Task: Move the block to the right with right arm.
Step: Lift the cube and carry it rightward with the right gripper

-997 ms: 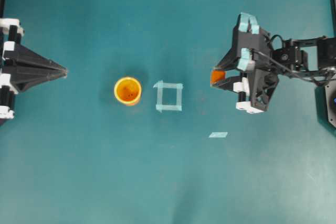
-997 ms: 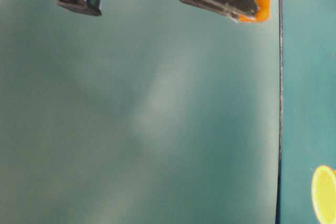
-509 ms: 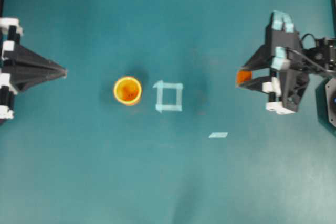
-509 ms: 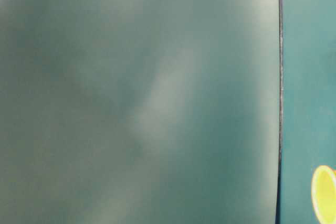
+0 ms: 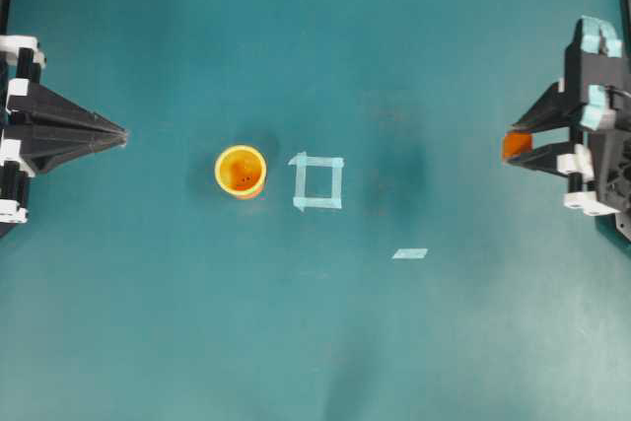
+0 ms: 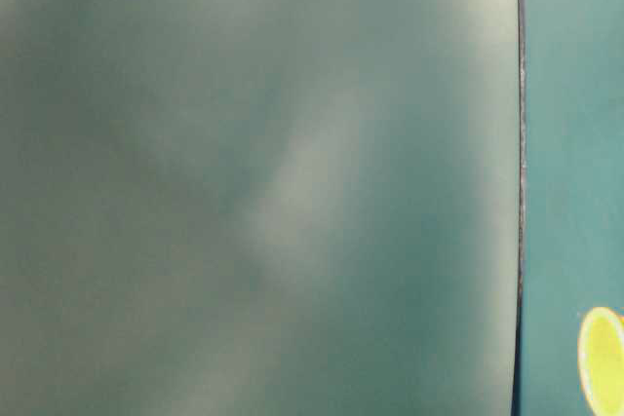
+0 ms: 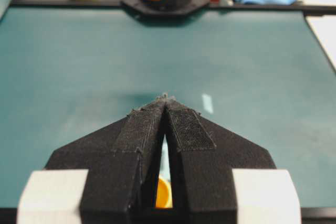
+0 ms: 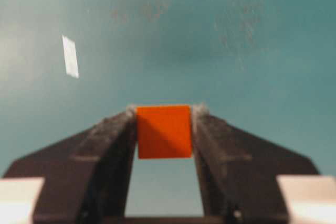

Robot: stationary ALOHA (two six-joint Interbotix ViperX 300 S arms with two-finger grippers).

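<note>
The block is a small orange cube pinched between the tips of my right gripper at the far right of the overhead view. In the right wrist view the block fills the gap at the tips of my right gripper, held above the teal table. My left gripper rests at the far left, its pointed fingers pressed together with nothing in them; its own wrist view shows the left gripper tips touching. The table-level view shows neither block nor gripper.
An orange-yellow cup stands left of centre, with a pale tape square beside it on the right. A short tape strip lies further right. The cup's rim shows at the table-level view's lower right. Clutter lies beyond the table's far edge.
My right gripper has carried the block steadily to the right, from near the table's middle-right to its right edge. It has left the table-level view. The left arm has not moved.
</note>
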